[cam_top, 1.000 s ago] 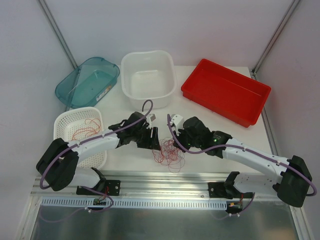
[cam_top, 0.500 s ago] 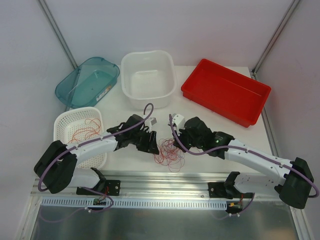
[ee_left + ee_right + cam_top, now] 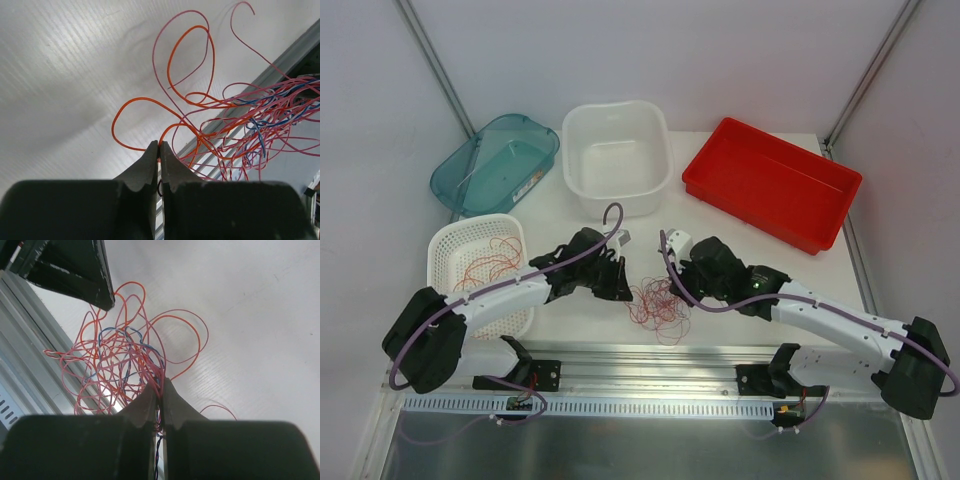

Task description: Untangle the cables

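Observation:
The cables [image 3: 658, 305] lie as a loose red-orange tangle near the table's front edge, between my two grippers. My left gripper [image 3: 623, 290] is at the tangle's left side. In the left wrist view it [image 3: 159, 145] is shut on one orange cable [image 3: 136, 99] that loops away from the tangle [image 3: 250, 125]. My right gripper [image 3: 678, 284] is at the tangle's right side. Its wrist view shows it [image 3: 161, 385] shut on a bunch of pink, orange and blue strands of the tangle [image 3: 120, 365]. More red cables [image 3: 490, 258] lie in the white basket [image 3: 448, 240].
A teal bin [image 3: 495, 163], a white tub [image 3: 616, 157] and a red tray [image 3: 772, 183] stand along the back of the table. The aluminium rail [image 3: 650, 355] runs just in front of the tangle.
My left gripper has closed from open onto the orange cable and shifted slightly left. The right gripper stays shut on the tangle and has barely moved.

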You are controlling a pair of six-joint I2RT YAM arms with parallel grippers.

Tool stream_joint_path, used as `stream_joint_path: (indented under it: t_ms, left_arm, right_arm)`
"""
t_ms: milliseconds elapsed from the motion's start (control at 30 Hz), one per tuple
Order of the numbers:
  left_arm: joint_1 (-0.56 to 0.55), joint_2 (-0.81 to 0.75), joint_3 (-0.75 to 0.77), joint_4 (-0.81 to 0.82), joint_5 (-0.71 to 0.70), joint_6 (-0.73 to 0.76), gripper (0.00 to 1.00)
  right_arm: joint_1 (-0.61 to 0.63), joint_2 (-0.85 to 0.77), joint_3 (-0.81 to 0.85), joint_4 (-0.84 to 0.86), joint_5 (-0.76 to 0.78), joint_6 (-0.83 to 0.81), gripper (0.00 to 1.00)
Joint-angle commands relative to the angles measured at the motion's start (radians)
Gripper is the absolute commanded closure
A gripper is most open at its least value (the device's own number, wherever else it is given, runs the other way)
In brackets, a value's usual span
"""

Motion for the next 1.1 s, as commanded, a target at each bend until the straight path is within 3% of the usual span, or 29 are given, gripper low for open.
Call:
stream_joint_path:
  t_ms: [0, 267, 533, 800, 1067]
  left_arm:
    - [0.018, -0.046, -0.009, 0.026, -0.082, -0.012, 1.00]
    - [0.116, -0.155, 0.049, -0.136, -0.316, -0.036, 1.00]
    - [0.270, -0.269, 0.307, -0.392, -0.507, 0.082, 1.00]
    - [0.382, -0.309, 0.592, -0.569, -0.625, 0.211, 1.00]
    - [0.488, -0.303, 0.775, -0.670, -0.732, 0.323, 1.00]
  right_arm:
    - [0.005, -0.055, -0.024, -0.015, 0.058, 0.022, 0.99]
    - [-0.039, -0.173, -0.041, -0.163, 0.253, 0.080, 0.99]
    - [-0.217, -0.250, -0.008, -0.311, 0.393, 0.215, 0.99]
    - [-0.355, -0.221, -0.021, -0.366, 0.417, 0.318, 0.99]
    - [-0.461, -0.163, -0.057, -0.381, 0.391, 0.383, 0.97]
